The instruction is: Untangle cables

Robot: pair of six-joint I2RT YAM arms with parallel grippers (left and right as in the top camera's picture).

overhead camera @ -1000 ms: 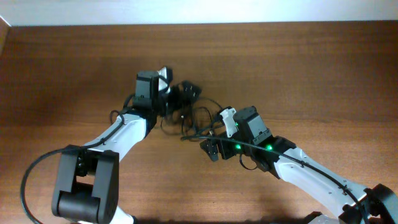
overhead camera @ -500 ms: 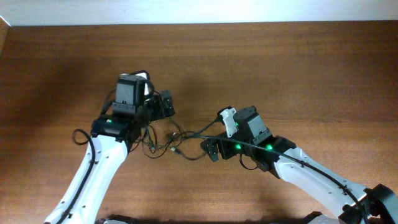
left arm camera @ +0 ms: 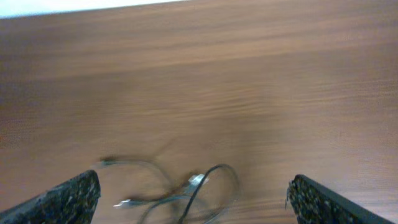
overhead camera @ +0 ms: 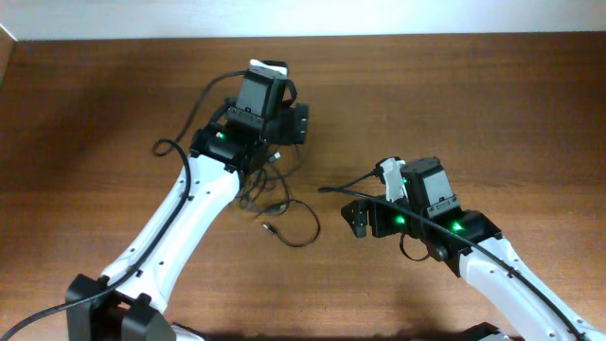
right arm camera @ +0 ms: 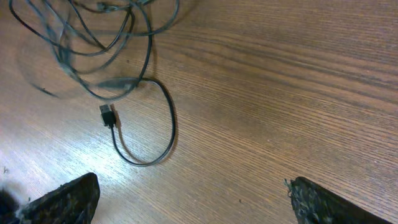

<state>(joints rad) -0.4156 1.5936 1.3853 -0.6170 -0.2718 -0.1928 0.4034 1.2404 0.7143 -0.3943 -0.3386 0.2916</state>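
Thin black plug-ended cables (overhead camera: pixel 275 204) now spread looser, frame centre. Left gripper (overhead camera: pixel 289 123) shifted upward, right gripper (overhead camera: pixel 365 201) withdrawn rightward; both jaws wide, empty. Tangle remains.

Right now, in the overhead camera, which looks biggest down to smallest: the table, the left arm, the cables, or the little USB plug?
1. table, it fills the view
2. left arm
3. cables, a loose bunch
4. USB plug, just a speck

No readable text, labels, brands or numbers anywhere: none on the arms, the cables (right arm camera: pixel 118 68) or the bench (overhead camera: pixel 473 104). Only green indicator lights, no characters.
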